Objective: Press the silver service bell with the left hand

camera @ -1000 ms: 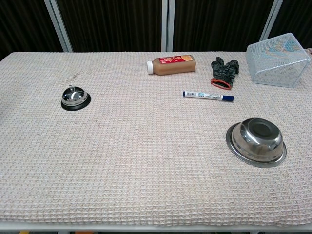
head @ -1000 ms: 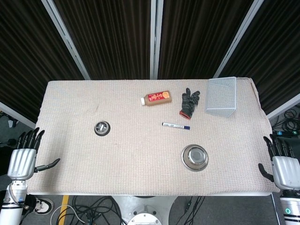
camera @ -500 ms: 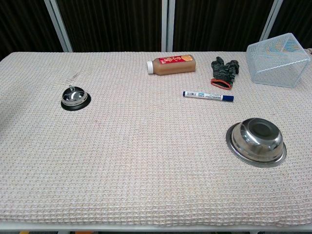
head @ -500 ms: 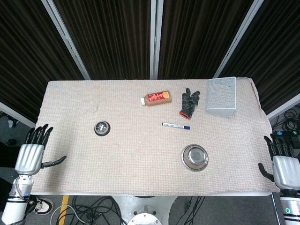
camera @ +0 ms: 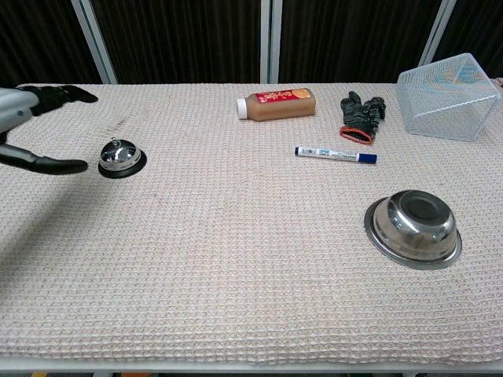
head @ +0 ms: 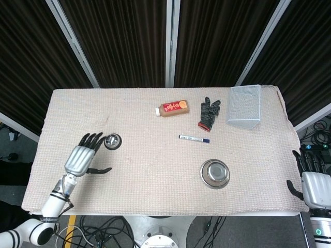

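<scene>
bell (head: 113, 140) | just beyond left hand (head: 83, 157) fingers (head: 93, 140) | fingers spread, empty

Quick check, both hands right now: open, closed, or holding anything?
Left hand: open, fingers spread, holding nothing, beside the silver service bell.
Right hand: open, holding nothing, at the table's right edge.

A lab test bay: cloth-covered table (head: 155, 170), black curtains (head: 119, 41), loose floor cables (head: 103, 232).
</scene>
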Robot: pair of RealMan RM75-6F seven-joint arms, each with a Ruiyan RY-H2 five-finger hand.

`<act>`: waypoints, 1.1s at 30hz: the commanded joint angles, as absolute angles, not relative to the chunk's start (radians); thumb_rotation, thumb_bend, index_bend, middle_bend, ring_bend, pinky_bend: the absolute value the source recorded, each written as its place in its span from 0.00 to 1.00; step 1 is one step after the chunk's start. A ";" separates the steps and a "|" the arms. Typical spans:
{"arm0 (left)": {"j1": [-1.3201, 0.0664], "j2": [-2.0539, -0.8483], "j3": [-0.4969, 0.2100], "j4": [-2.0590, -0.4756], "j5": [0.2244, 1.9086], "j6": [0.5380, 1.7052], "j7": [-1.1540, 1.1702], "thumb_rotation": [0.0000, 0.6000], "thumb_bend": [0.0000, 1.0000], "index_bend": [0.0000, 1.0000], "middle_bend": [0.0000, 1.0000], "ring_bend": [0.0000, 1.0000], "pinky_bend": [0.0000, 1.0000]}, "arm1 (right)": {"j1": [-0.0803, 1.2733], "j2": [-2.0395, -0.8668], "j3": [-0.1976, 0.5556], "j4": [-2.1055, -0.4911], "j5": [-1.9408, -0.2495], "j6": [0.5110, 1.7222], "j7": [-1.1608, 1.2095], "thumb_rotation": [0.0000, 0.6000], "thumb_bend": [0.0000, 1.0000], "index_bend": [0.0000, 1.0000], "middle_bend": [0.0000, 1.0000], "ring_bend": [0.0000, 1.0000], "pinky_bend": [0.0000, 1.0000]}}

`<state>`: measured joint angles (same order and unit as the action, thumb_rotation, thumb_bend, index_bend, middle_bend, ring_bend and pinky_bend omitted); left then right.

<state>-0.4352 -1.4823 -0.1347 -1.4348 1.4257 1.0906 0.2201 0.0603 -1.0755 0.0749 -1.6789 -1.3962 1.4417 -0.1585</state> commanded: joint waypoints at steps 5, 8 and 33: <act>-0.539 -1.651 -0.163 -1.242 1.335 0.974 0.247 0.31 0.00 0.00 0.00 0.00 0.00 | 0.056 -1.065 0.078 -1.679 -1.396 1.449 -0.144 1.00 0.23 0.00 0.00 0.00 0.00; -0.563 -1.692 -0.178 -1.181 1.318 0.965 0.242 0.32 0.00 0.00 0.00 0.00 0.00 | 0.054 -1.061 0.080 -1.675 -1.392 1.450 -0.134 1.00 0.23 0.00 0.00 0.00 0.00; -0.626 -1.873 -0.159 -0.816 1.353 0.978 -0.075 0.13 0.00 0.00 0.00 0.00 0.00 | 0.065 -1.069 0.083 -1.640 -1.365 1.411 -0.098 1.00 0.23 0.00 0.00 0.00 0.00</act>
